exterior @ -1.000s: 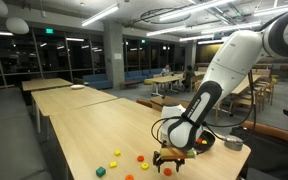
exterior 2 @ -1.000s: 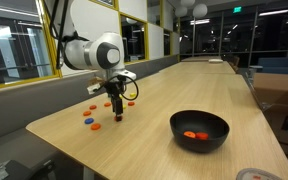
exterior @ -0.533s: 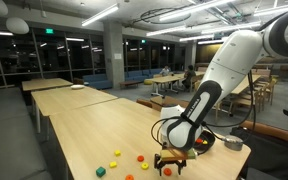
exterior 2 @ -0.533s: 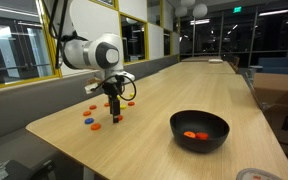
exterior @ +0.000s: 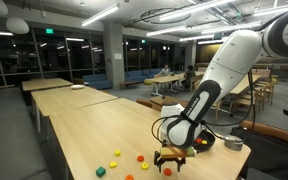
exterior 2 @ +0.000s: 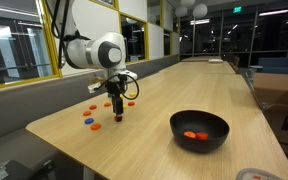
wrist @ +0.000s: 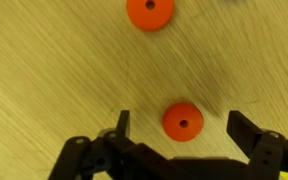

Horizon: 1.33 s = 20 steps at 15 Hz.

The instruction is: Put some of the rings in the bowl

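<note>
We've got the pincer wide open and holding nothing, its two black fingers sitting either side of one orange ring without touching it. That ring lies flat on the wood-grain table, hole pointing straight up, and it's round so there's no long side to speak of. A second ring lies flat just beyond it. The white arm bends over and aims the pincer straight down. The black bowl, smooth and round, sits well apart with a couple of orange pieces in it
</note>
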Available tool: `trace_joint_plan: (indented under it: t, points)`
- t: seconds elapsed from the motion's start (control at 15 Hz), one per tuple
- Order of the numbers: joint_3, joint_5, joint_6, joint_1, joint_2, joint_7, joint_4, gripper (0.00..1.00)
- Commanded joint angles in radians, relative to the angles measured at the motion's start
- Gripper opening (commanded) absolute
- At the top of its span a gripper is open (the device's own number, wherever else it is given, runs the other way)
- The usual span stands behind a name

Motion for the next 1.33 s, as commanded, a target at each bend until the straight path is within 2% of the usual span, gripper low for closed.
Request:
trace_joint_plan:
  t: [0.0,1.2,1.27]
  points:
    - [-0.005,-0.014,0.002,-0.001,-0.002,0.015,0.011,1.0]
    - [-0.007,-0.004,0.003,-0.014,0.035,0.001,0.038,1.0]
    - [-0.009,-0.007,0.005,-0.012,0.035,0.003,0.039,0.75]
